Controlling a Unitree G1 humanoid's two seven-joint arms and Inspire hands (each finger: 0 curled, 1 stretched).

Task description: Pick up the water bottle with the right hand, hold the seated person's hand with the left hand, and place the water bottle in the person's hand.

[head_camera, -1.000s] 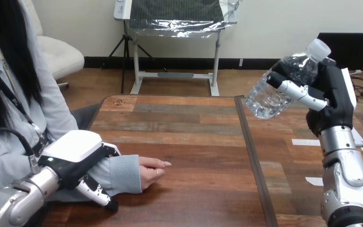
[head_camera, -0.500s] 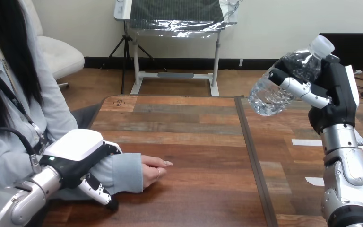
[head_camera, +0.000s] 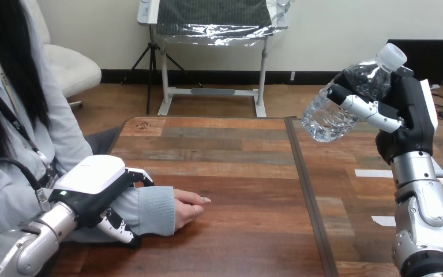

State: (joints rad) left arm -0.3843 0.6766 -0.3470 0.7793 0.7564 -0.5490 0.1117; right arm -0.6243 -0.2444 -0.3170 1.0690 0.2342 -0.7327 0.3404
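Right hand (head_camera: 406, 118) kept gripping the tilted water bottle (head_camera: 346, 98) aloft, barely shifted; left hand (head_camera: 92, 190) stayed curled round the person's forearm (head_camera: 153, 210) on the tabletop (head_camera: 236, 167). Carrying it to the person's hand (head_camera: 187, 206) remained.

Wooden table (head_camera: 236, 150), person's hand (head_camera: 186, 208) resting palm-down at its left, white tape strips (head_camera: 369, 173) at its right

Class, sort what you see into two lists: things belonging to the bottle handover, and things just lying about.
Belongs to the job:
water bottle, tilted, gripped in the right robot hand
left robot hand, curled round the person's sleeved forearm
person's hand, resting on the table

Just lying about:
white tape strips on the table's right part
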